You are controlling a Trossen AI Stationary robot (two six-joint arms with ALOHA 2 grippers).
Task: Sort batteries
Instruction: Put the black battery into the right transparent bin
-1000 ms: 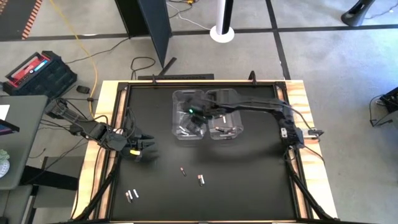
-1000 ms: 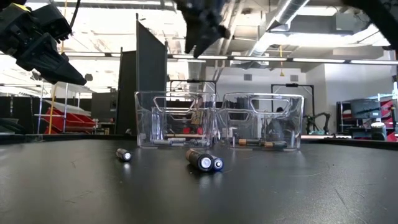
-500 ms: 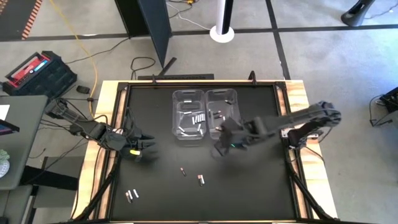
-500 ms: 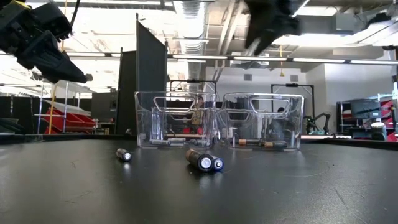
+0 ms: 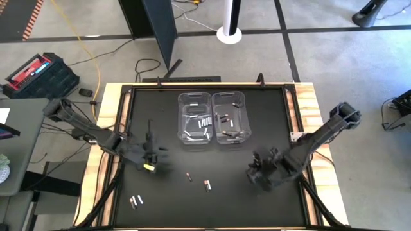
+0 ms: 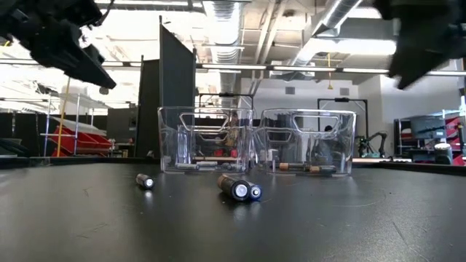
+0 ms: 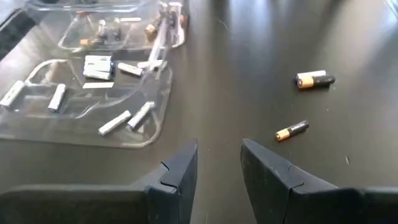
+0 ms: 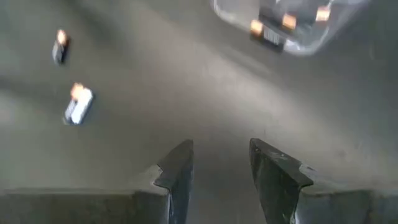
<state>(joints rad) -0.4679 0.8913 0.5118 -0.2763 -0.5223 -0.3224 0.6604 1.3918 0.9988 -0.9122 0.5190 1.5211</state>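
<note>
2 bins point(image 5: 211, 118) sit side by side at the desk point(image 5: 270, 122) rear centre, touching, w/ batteries in each: left bin point(image 5: 194, 119), right bin point(image 5: 230, 118). In front of them, 3 loose batteries point(image 5: 198, 181) near mid-desk; 3 more point(image 5: 135, 201) at front-left corner. Left end effector point(image 5: 150, 154) over desk left of bins; right end effector point(image 5: 259, 172) front-right, both empty, apart from batteries.

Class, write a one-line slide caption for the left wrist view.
Left hand, open and empty, faces a clear bin of silvery batteries; loose dark batteries lie on the table.
</note>
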